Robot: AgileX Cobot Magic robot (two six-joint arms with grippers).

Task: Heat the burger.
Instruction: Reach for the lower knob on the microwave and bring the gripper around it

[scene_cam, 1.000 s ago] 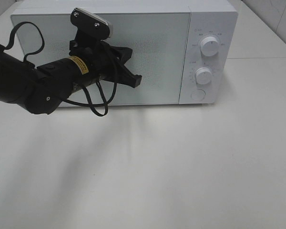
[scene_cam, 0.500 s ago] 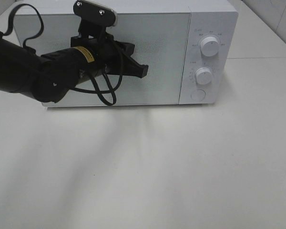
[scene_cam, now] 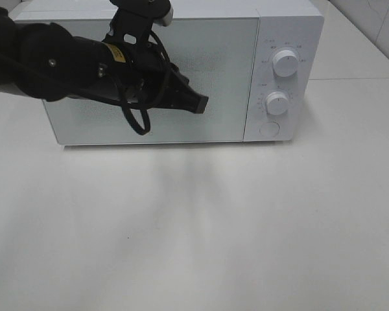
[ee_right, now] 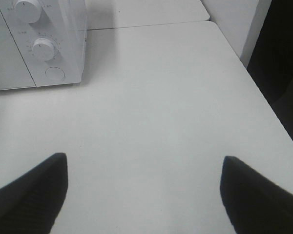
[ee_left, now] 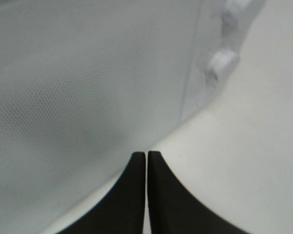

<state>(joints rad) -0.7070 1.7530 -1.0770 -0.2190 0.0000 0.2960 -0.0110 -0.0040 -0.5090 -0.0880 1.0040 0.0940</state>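
The burger is out of view. A white microwave (scene_cam: 181, 65) stands at the back of the table with its door closed. My left gripper (scene_cam: 198, 103) is shut and empty, raised in front of the door's middle and pointing toward the control panel. In the left wrist view its fingertips (ee_left: 136, 161) press together just before the door (ee_left: 78, 97). My right gripper (ee_right: 144, 178) is open over bare table, right of the microwave (ee_right: 34, 44); it is outside the exterior high view.
Two white knobs (scene_cam: 284, 63) (scene_cam: 277, 103) and a round button (scene_cam: 269, 129) sit on the microwave's right panel. White table (scene_cam: 214, 227) spreads in front. The table's right edge (ee_right: 263, 92) shows in the right wrist view.
My left arm has risen and swung right across the microwave door, its shut fingertips now nearer the control panel. The right gripper has stayed open.
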